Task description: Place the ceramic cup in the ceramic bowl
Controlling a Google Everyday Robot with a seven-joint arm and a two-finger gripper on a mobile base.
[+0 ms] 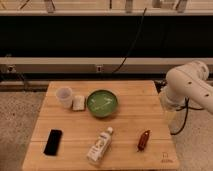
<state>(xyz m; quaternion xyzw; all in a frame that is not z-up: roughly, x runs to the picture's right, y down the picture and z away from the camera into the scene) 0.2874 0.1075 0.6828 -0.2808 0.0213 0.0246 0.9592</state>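
Gripper (pixel 170 118) hangs high under the white arm (pixel 192 85), at the right edge of the table (pixel 130 125) and well above the wood. Its jaws stand wide and hold nothing. Every thing on the table lies to the left of it in the picture.

Bowl (pixel 102 103) is the nearer of the two task things. It sits left of the gripper and a little farther back, about the middle of the table, upright, with only its green streaked inside showing. Cup (pixel 64 96) stands beyond the bowl, well apart from the gripper, toward the far left corner. It is upright with the mouth up, on the wood and not in the bowl.

Between cup and bowl lies a small white block (pixel 78 103), just beside both. I cannot tell if it touches them.

Closest to the gripper is a small red-brown object (pixel 143 140), left of it and nearer to the front edge; I cannot tell what it is. Farther left lies a white bottle (pixel 100 146) on its side, with the cap toward the bowl. Farthest from the gripper, near the front left corner, a black phone (pixel 53 142) lies flat.
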